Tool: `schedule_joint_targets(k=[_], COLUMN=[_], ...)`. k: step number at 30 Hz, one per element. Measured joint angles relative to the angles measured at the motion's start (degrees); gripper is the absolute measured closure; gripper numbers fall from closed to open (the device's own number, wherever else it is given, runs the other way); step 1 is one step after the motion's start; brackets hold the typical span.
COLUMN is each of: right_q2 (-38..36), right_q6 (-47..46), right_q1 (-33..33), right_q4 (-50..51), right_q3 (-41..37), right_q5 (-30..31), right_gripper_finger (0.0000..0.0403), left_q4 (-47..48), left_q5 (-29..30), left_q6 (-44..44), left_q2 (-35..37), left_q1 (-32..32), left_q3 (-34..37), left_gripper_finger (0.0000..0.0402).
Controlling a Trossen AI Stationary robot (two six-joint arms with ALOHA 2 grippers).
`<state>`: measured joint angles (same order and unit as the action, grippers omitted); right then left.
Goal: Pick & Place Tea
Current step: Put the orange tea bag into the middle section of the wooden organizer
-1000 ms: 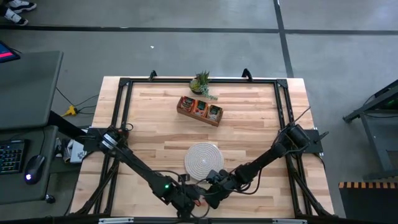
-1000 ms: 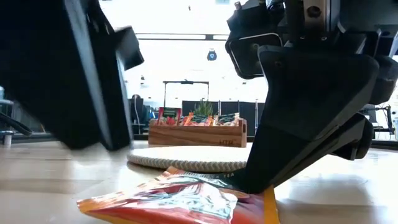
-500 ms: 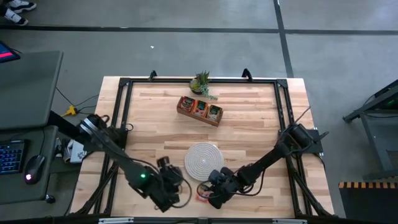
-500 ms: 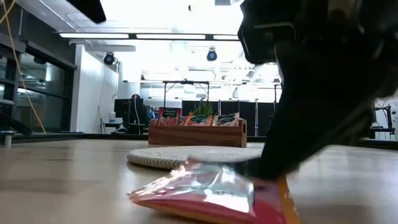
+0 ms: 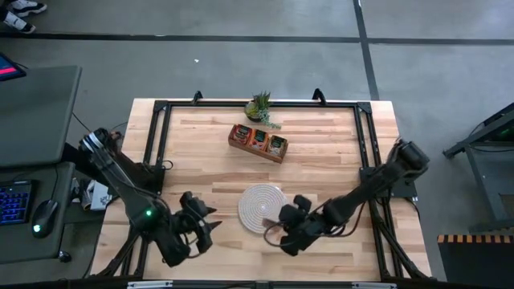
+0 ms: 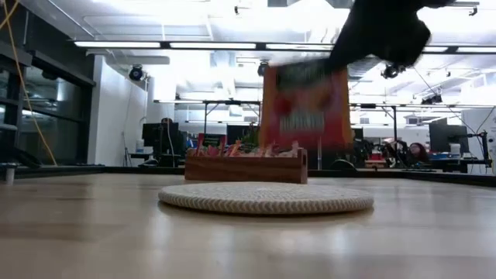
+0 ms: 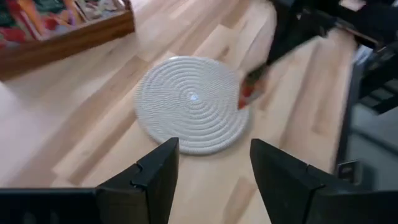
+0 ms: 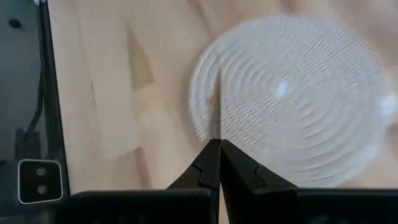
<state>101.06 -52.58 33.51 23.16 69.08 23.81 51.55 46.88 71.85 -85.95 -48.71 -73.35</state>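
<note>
From my station, the woven mat [image 5: 262, 206] lies near the middle of the surface [image 5: 321, 160], toward its front edge. Behind it sits the wooden tray [image 5: 258, 142] with tea sachets [image 5: 259, 138] in its compartments, and the small plant [image 5: 260, 106] stands behind that, at the far edge. My left pincer [image 5: 202, 222] is left of the mat, apart from it. My right pincer [image 5: 280, 224] is at the mat's right front rim, a sachet [image 6: 305, 110] hanging from it above the surface.

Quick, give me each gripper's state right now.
Left gripper: open, empty, back from the woven mat.
Right gripper: shut on a tea sachet, lifted clear of the table beside the mat.
</note>
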Motion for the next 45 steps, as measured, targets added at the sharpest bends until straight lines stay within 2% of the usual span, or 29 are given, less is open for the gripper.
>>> schedule_joint_targets(k=[8,11,17,21,27,32,35,39,45], right_q2=[-12.3,-16.7,-23.0,-24.8,-25.1,-25.1,-24.3,-21.7,-15.4], right_q6=[7.8,11.9,23.4,29.8,35.8,37.9,39.9,41.6,42.7], right_q1=[-2.6,-4.7,-12.4,-19.1,-28.8,-36.1,-39.5,-42.8,-46.6], right_q4=[9.9,13.1,14.0,12.4,7.3,4.3,2.0,0.4,-1.5], right_q3=[0.0,0.0,0.0,0.0,0.0,0.0,0.1,0.1,1.0], right_q5=[6.1,7.3,4.4,-0.6,-9.2,-13.7,-16.5,-18.8,-21.4], right_gripper_finger=[0.0402,0.0402,0.0402,0.0402,0.0403,0.0403,0.0403,0.0403,0.0403], left_q4=[-24.2,-36.7,-66.2,-79.5,-87.3,-97.9,-103.8,-108.0,-108.7], left_q5=[-0.6,-2.8,-15.3,-24.9,-38.8,-53.5,-60.3,-66.2,-71.3], left_q6=[-2.6,-5.7,-16.2,-19.9,-23.2,-25.0,-25.0,-24.7,-26.8], left_q2=[7.0,9.2,10.9,10.9,10.9,10.9,11.1,12.0,14.4], left_q1=[1.6,3.2,10.8,16.9,26.0,35.5,41.4,47.5,54.7], left_q3=[14.9,21.2,33.6,39.5,44.3,49.6,52.9,56.3,60.0], left_gripper_finger=[0.0205,0.0205,0.0205,0.0205,0.0205,0.0205,0.0205,0.0205,0.0205])
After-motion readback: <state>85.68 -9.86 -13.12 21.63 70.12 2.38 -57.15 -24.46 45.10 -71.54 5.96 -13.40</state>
